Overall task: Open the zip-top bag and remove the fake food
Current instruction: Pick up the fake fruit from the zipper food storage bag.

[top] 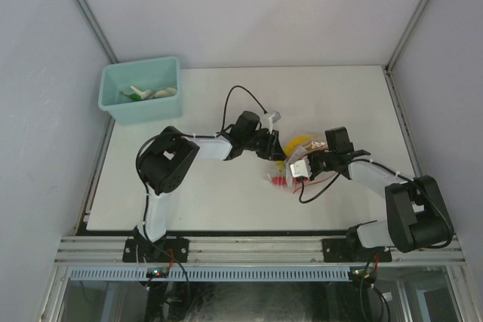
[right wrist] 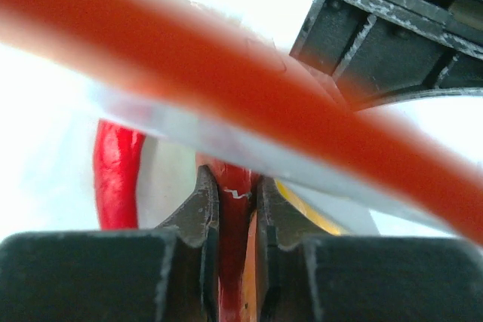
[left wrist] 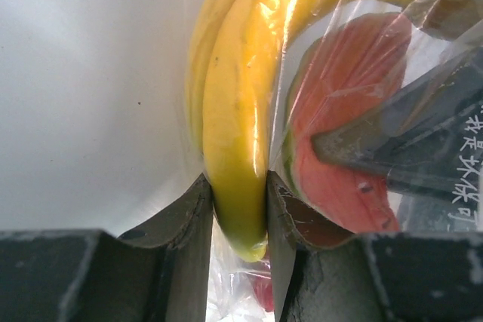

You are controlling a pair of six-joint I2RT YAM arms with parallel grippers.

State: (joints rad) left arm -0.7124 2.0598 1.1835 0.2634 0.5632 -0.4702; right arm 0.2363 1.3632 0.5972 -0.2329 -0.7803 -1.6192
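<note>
The zip-top bag (top: pixel 302 152) sits near the middle of the desk (top: pixel 211 201), between the two tools and gripped from both sides. It is clear, crinkled film. A white printed label patch (top: pixel 299 167) faces the right arm.

Contents seen through the film:
- A yellow banana (left wrist: pixel 234 111).
- A red slice (left wrist: pixel 343 103) with a green rim, just beside the banana and touching it.
- A slim red piece (right wrist: pixel 117 175) at the edge of the bag nearest the arm bases. Whether it lies inside the film or just outside it cannot be told.

The left tool (left wrist: pixel 240 186) is clamped on the lower end of the banana. One finger presses each side, and bag film is bunched beneath the fingers.

The right tool (right wrist: pixel 235 194) has its fingers almost together, pinching a thin red band. The band appears to be part of the bag's edge, though this is not certain. The red-orange zip strip (right wrist: pixel 226 88) crosses the right wrist view diagonally, blurred and close to the lens. The body of the left tool shows in the upper right of that view, near the right tool.

The teal bin (top: pixel 143 115) stands at the far left corner of the desk, well apart from the bag. It holds a green piece (top: pixel 134 97) and whitish pieces (top: pixel 157 93), lying together on its floor.
</note>
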